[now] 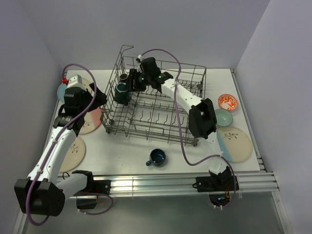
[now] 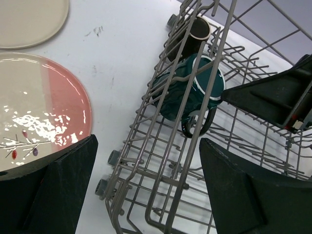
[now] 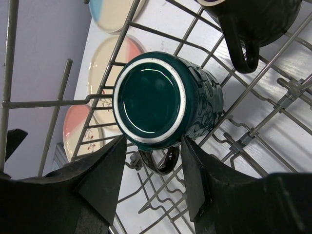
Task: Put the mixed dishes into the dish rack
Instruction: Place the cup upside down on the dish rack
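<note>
Right gripper (image 3: 153, 146) is straddling the teal mug (image 3: 151, 100) in the rack (image 1: 152, 131) beside a dark mug (image 1: 125, 77), grip unconfirmed, left gripper (image 2: 146, 141) is hanging spread and empty, and I am judging loading early: blue mug (image 1: 157, 157), plates (image 1: 235, 144) and bowls (image 1: 227, 102) are lying outside.

In the top view the left arm (image 1: 58, 141) covers most of a light-blue-and-cream plate (image 1: 61, 90) and one side of a pink-and-cream plate (image 1: 93, 123). The right wrist view's top edge cuts off the black mug (image 3: 263, 19). Whether the right gripper (image 3: 153, 148) actually touches the teal mug (image 3: 161, 100) cannot be told.
</note>
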